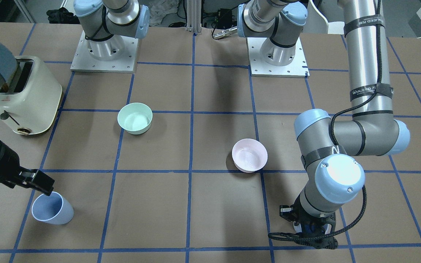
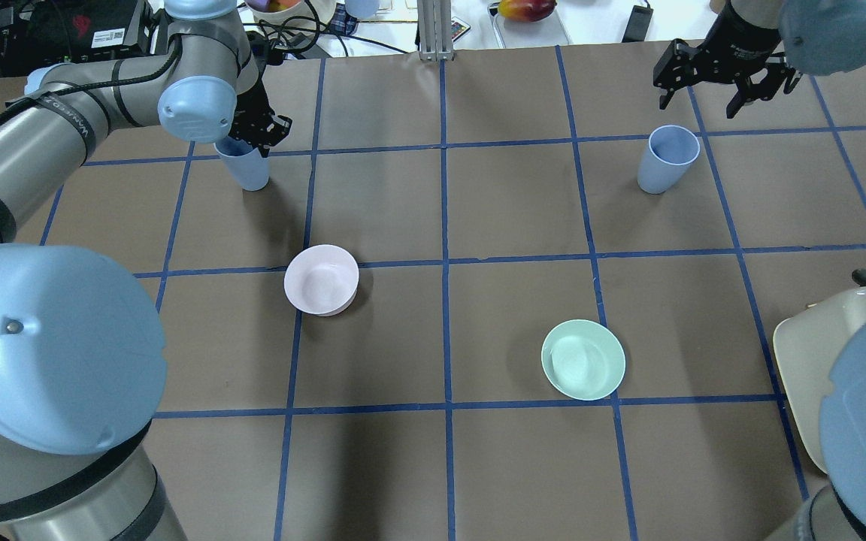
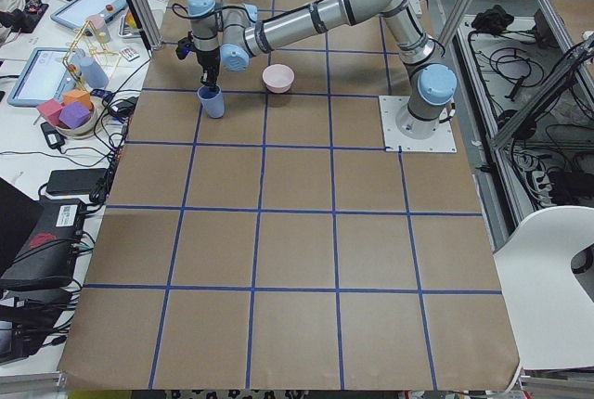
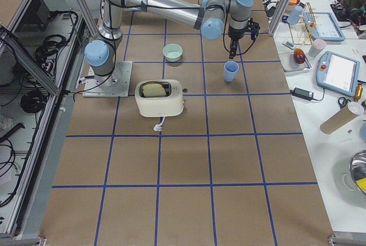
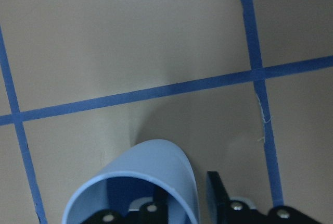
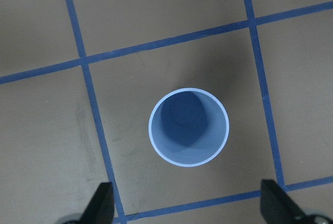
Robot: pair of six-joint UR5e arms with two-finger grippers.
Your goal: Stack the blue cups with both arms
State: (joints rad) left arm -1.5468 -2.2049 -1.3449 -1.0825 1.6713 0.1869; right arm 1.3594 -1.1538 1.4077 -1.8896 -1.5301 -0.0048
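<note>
One blue cup (image 2: 243, 170) stands at the far left of the table. My left gripper (image 2: 256, 134) is down on it, one finger inside and one outside the rim, shut on its wall, as the left wrist view (image 5: 187, 203) shows on the cup (image 5: 151, 172). The second blue cup (image 2: 667, 159) stands upright and free at the far right; it also shows in the front view (image 1: 52, 209). My right gripper (image 2: 726, 84) hovers above it, open and empty. In the right wrist view the cup (image 6: 188, 126) lies between the spread fingertips (image 6: 102, 203).
A pale-pink bowl (image 2: 321, 279) sits left of centre and a mint-green bowl (image 2: 582, 359) right of centre. A cream toaster (image 1: 24, 96) stands near the right arm's side edge. Blue tape lines grid the brown table (image 2: 448, 225).
</note>
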